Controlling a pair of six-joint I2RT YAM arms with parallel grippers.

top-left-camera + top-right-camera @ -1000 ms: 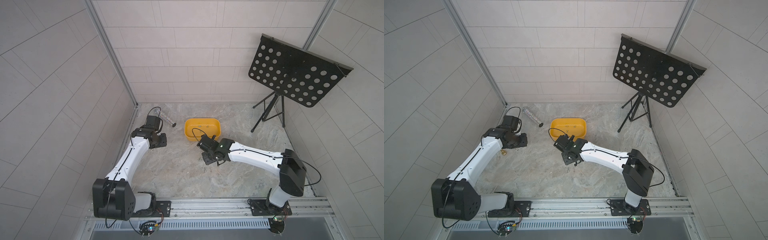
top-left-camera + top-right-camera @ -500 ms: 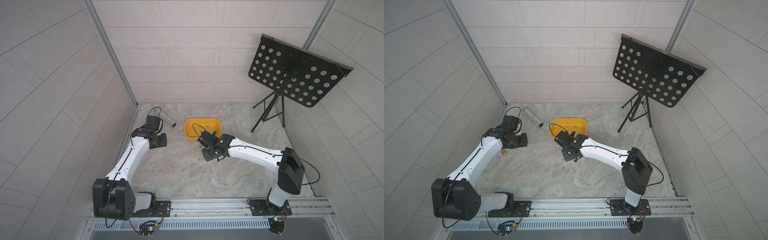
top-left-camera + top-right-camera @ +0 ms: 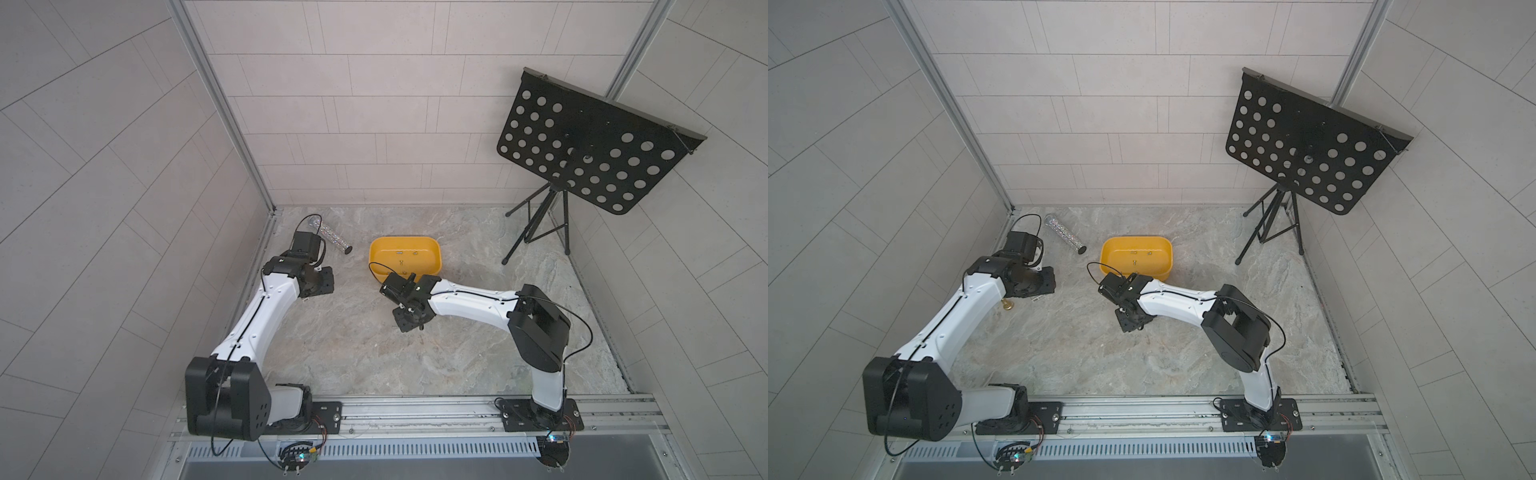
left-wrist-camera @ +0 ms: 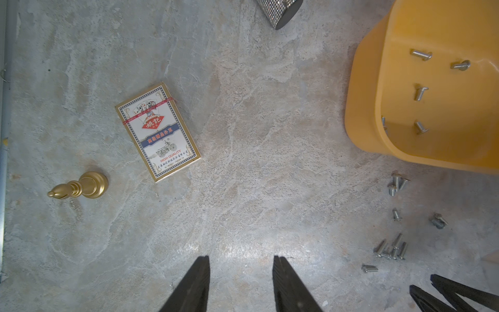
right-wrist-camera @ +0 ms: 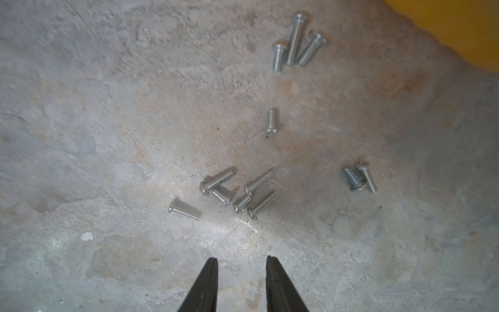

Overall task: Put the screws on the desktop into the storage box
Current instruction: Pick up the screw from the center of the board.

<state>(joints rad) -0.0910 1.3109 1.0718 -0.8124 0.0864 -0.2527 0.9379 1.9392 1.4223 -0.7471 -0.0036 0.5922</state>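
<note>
Right tool (image 5: 242, 258) had drawn back from storage box (image 3: 424, 268), jaws gone from shut to part-open, holding nothing: delivery likely made. About dozen screws (image 5: 218, 179) remained on worktop (image 5: 108, 135) just beside box, several already inside it. Left tool (image 4: 240, 258) half-open, empty, near box.
</note>
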